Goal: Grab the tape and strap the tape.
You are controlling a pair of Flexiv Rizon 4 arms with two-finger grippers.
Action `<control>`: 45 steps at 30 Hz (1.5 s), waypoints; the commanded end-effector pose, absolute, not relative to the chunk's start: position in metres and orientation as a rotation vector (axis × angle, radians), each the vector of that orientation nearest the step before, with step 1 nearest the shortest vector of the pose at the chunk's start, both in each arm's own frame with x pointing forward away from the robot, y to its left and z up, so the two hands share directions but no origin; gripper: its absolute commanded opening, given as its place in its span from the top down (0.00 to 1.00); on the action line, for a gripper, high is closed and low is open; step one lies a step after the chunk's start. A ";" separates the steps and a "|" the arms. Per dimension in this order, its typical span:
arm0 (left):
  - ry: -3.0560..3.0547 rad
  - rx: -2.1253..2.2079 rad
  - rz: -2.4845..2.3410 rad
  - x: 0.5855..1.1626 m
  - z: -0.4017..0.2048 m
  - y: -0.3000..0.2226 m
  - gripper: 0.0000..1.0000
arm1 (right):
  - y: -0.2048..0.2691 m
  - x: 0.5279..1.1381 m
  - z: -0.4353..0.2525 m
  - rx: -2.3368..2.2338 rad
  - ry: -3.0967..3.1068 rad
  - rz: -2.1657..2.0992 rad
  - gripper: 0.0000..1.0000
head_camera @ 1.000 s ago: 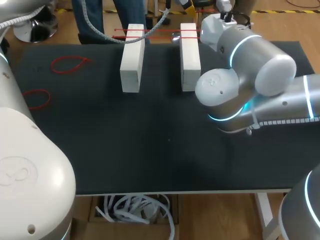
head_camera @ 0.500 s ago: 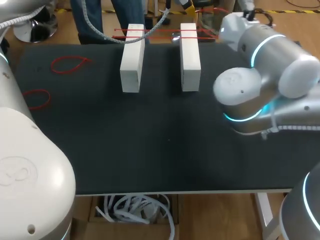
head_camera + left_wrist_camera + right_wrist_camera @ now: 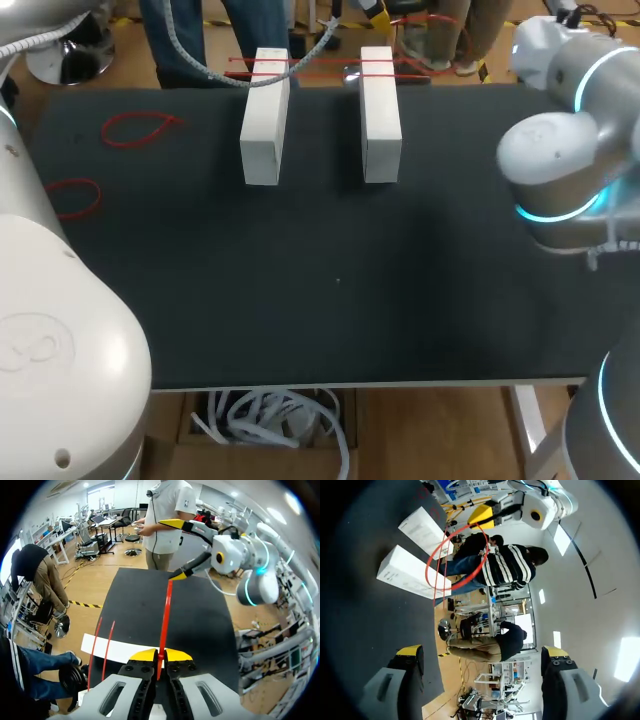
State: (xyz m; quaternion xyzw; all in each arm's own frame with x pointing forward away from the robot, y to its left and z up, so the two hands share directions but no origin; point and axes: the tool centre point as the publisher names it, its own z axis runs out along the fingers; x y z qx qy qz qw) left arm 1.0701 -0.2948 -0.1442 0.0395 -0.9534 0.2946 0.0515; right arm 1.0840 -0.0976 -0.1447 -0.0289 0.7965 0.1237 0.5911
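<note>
Nearest is the black table [image 3: 330, 300]. At its right side is my right arm [image 3: 560, 170]. In the last second it has swung away from the blocks toward the right edge. I think its part of this pull is done and it has let the band go.

Off to the left lie two loose red bands [image 3: 140, 128]. Farther back, two white blocks [image 3: 265, 120] stand side by side. Strapped bands [image 3: 300, 68] are already stretched across their far ends.

The head view does not show either gripper well, but the wrist views do. In the left wrist view, the left gripper [image 3: 159, 655] has its yellow tips pressed together on a red band [image 3: 165, 615], just over a block. The band runs straight out toward the right gripper [image 3: 177, 550].

The right wrist view shows that gripper's fingers spread wide with nothing between them. It also shows the band hanging as a round loop well ahead of the gripper.
</note>
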 end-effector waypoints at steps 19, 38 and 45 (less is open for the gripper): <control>-2.951 0.243 0.825 1.073 -0.140 -0.270 1.00 | -0.109 1.101 -0.143 -0.208 1.916 0.478 0.00; -2.893 1.440 0.143 1.033 -0.129 0.020 1.00 | -0.109 1.101 -0.143 -0.208 1.916 0.478 0.00; -2.887 1.452 0.186 1.034 -0.132 0.041 0.00 | -0.109 1.101 -0.143 -0.208 1.916 0.478 0.00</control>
